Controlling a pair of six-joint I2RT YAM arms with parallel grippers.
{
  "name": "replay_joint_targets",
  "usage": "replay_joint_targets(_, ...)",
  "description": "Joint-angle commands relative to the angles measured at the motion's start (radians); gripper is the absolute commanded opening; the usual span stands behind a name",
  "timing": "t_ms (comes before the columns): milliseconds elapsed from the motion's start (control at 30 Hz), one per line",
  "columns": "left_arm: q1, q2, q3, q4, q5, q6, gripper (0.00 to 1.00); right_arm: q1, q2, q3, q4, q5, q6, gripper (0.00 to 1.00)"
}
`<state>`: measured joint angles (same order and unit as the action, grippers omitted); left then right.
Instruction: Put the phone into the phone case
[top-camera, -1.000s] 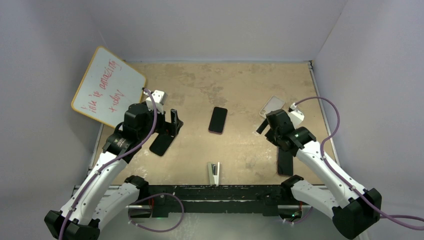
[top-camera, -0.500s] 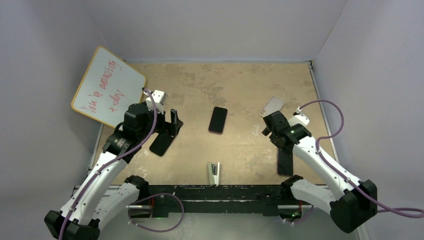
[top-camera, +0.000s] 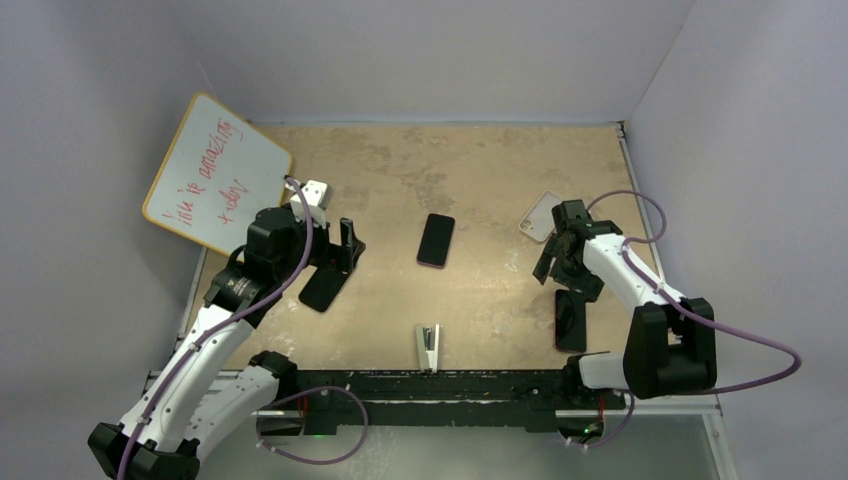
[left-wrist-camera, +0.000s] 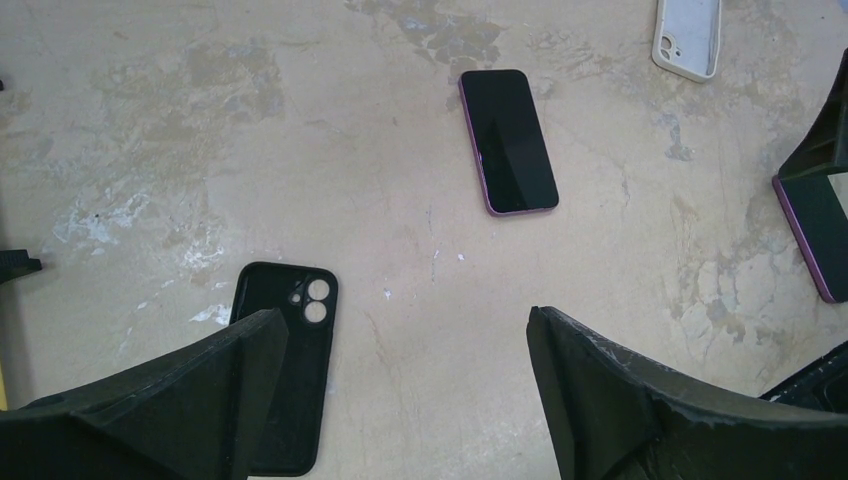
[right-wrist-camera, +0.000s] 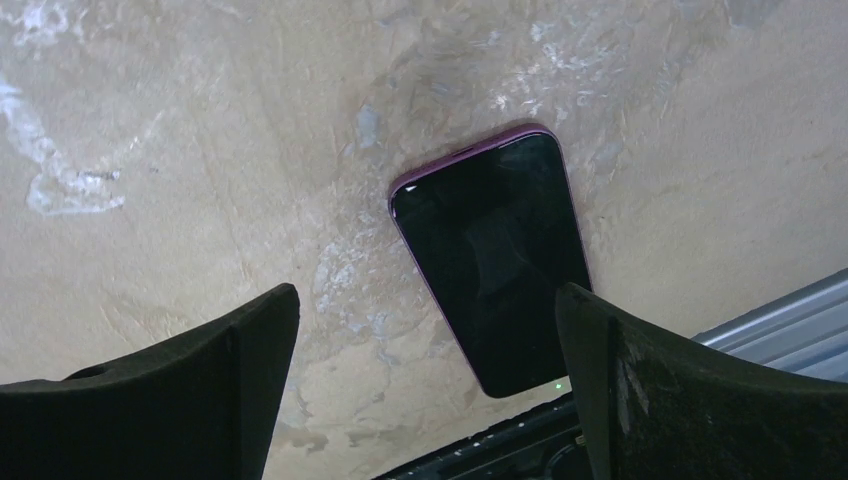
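Observation:
Two dark phones with purple edges lie on the table: one in the middle (top-camera: 436, 240) (left-wrist-camera: 508, 140), one near the front right (top-camera: 570, 320) (right-wrist-camera: 495, 260) (left-wrist-camera: 812, 238). A black phone case (top-camera: 322, 288) (left-wrist-camera: 285, 380) lies inside up at the left, and a white phone case (top-camera: 543, 214) (left-wrist-camera: 688, 35) at the right rear. My left gripper (top-camera: 343, 250) (left-wrist-camera: 405, 320) hovers open just right of the black case, holding nothing. My right gripper (top-camera: 563, 268) (right-wrist-camera: 428, 295) is open above the far end of the front-right phone, holding nothing.
A whiteboard (top-camera: 215, 172) with red writing leans at the left rear corner. A small grey stapler-like object (top-camera: 428, 346) sits at the front centre. White walls close in the table (top-camera: 480, 170) on three sides. The black rail of the arm bases (top-camera: 430, 385) runs along the front edge.
The right arm has swung its wrist round and its gripper now points down over the front-right phone, nearer the right edge. The left arm and all objects have stayed put.

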<state>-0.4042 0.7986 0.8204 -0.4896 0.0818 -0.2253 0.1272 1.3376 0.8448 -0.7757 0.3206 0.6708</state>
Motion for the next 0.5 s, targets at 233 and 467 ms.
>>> replay_joint_targets(233, -0.003, -0.020, -0.003, 0.014, 0.025, -0.006, 0.95, -0.063, 0.024, 0.179, -0.022, -0.114, -0.179, 0.99)
replay_joint_targets(467, -0.020, -0.035, -0.001, 0.011, 0.008, -0.008, 0.95, -0.070, 0.050, 0.227, -0.040, -0.060, -0.126, 0.95)
